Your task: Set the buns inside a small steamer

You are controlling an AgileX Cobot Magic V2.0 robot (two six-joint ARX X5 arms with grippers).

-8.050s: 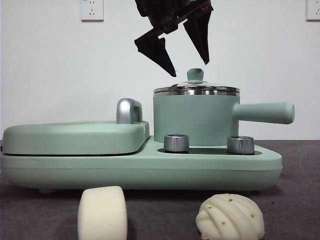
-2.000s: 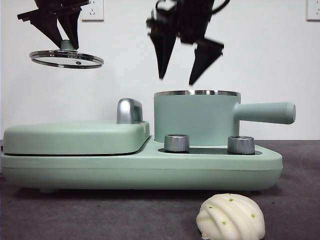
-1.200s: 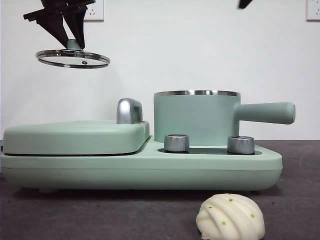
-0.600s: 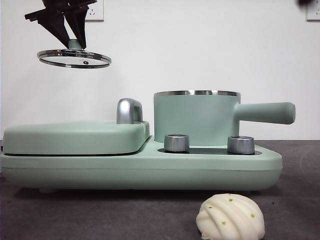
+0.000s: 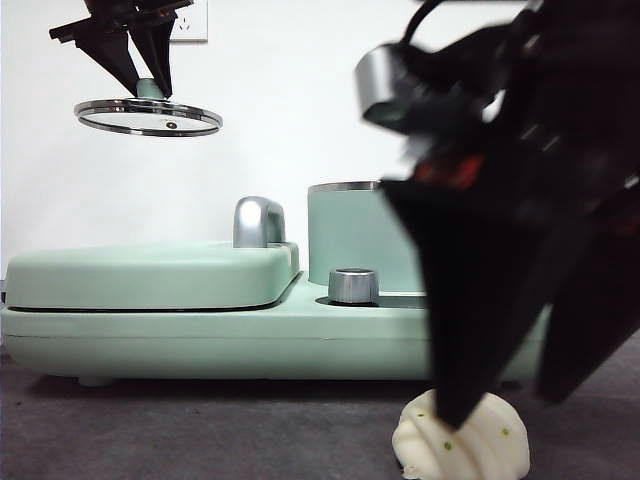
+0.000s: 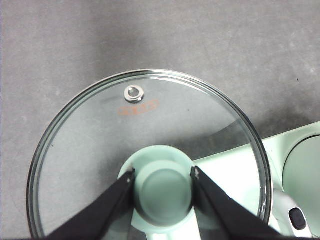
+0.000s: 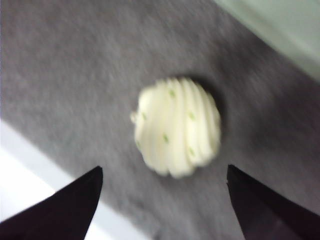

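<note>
Spread wide, the right gripper (image 7: 162, 200) hangs over the ridged bun (image 7: 177, 127), which lies on the grey counter (image 7: 75, 65) between and beyond its fingers (image 7: 65, 210), untouched. In the front view's upper left, the left gripper (image 6: 163, 175) pinches the glass lid (image 6: 90, 150) by its green knob (image 6: 162, 190), well clear of the open steamer (image 5: 350, 235) at centre.
</note>
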